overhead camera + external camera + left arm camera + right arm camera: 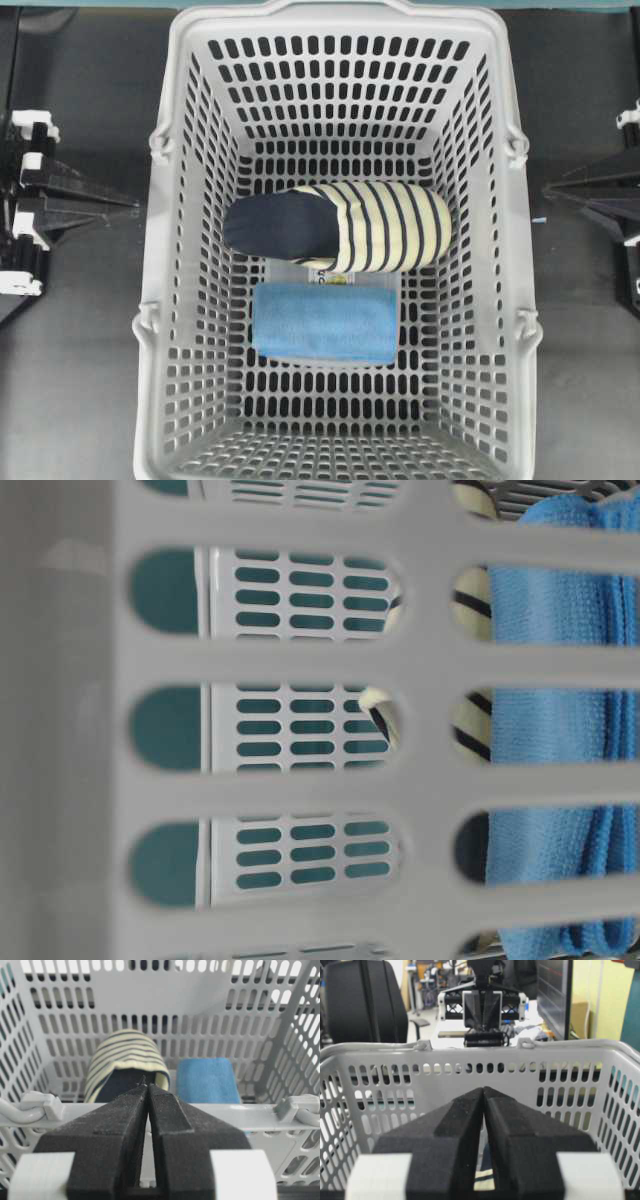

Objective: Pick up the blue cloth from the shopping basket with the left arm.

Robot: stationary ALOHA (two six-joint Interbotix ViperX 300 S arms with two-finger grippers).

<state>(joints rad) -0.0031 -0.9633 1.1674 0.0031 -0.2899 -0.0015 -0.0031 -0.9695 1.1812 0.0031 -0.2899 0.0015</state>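
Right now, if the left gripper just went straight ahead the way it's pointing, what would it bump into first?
Probably the shopping basket rim, right in front of the shut left gripper. Beyond it lies the striped slipper, not the blue cloth. Depth is hard to judge.

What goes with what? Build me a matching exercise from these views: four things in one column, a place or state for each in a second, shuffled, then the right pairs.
Things:
1. blue cloth
2. striped slipper
3. left gripper
4. shopping basket

Places or states:
A. shut, outside the basket's rim
B. lying across the middle of the basket floor, navy toe toward the left arm
C. folded flat on the basket floor, beside the slipper
D. light grey, slotted walls, holding both soft things

Pairs: 1-C, 2-B, 3-A, 4-D
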